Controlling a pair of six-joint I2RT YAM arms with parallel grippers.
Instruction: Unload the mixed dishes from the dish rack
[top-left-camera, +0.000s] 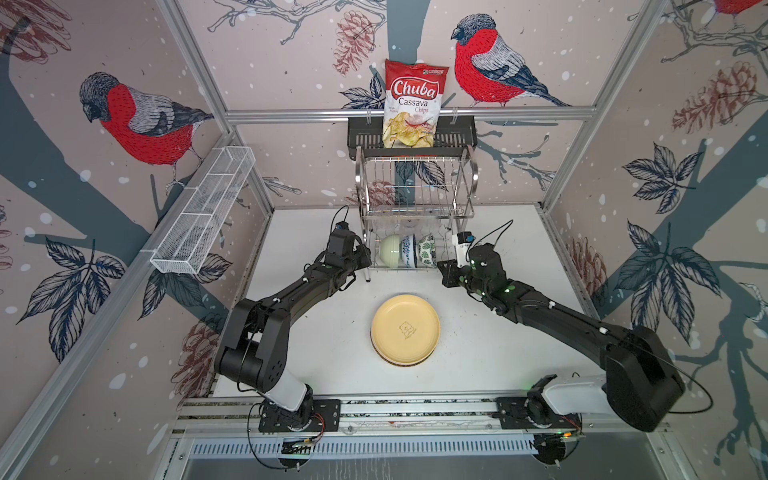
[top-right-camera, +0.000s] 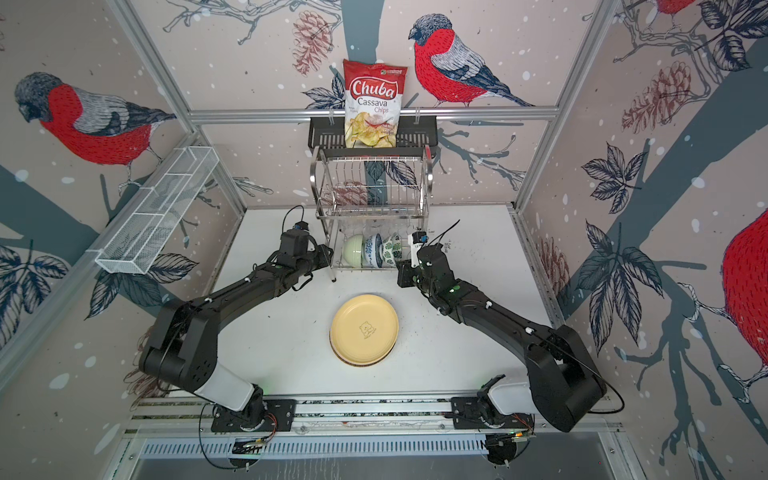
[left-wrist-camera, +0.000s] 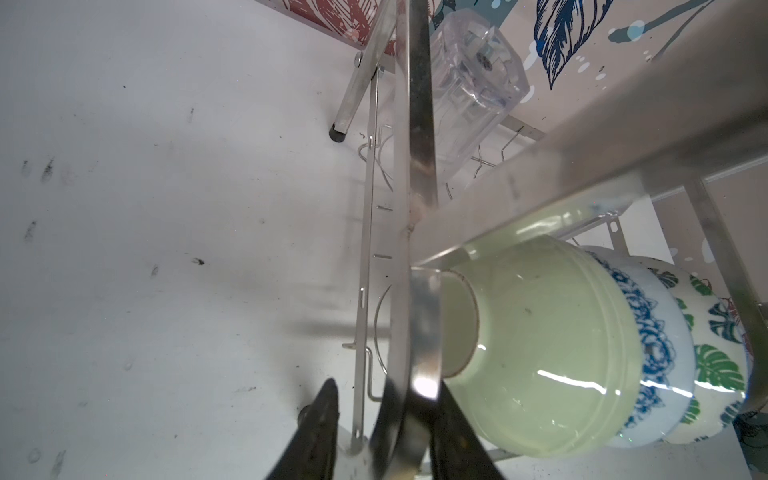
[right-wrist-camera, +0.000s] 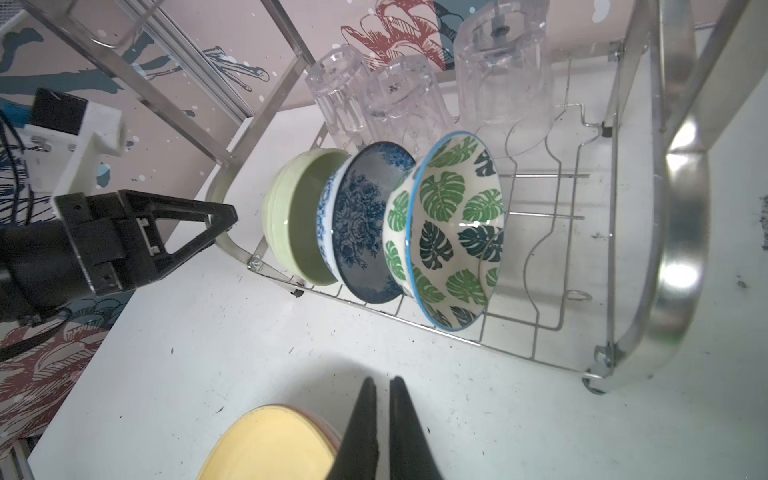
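The steel dish rack (top-left-camera: 415, 187) stands at the back of the table. On its lower tier a pale green bowl (top-left-camera: 390, 249), a blue-white bowl (right-wrist-camera: 365, 224) and a leaf-print bowl (right-wrist-camera: 453, 232) stand on edge, with three clear glasses (right-wrist-camera: 399, 99) upside down behind them. A cream-yellow plate (top-left-camera: 405, 328) tops a stack on the table. My left gripper (left-wrist-camera: 390, 411) straddles the rack's left curved handle (left-wrist-camera: 415, 332), and a gap shows beside one finger. My right gripper (right-wrist-camera: 382, 382) hovers shut and empty over the table, between the plate stack and the rack.
A chips bag (top-left-camera: 411, 104) sits in a black basket (top-left-camera: 361, 133) hung above the rack. A long white mesh tray (top-left-camera: 203, 212) hangs on the left wall. Rack legs (left-wrist-camera: 338, 135) stand on the white table (top-left-camera: 311, 332).
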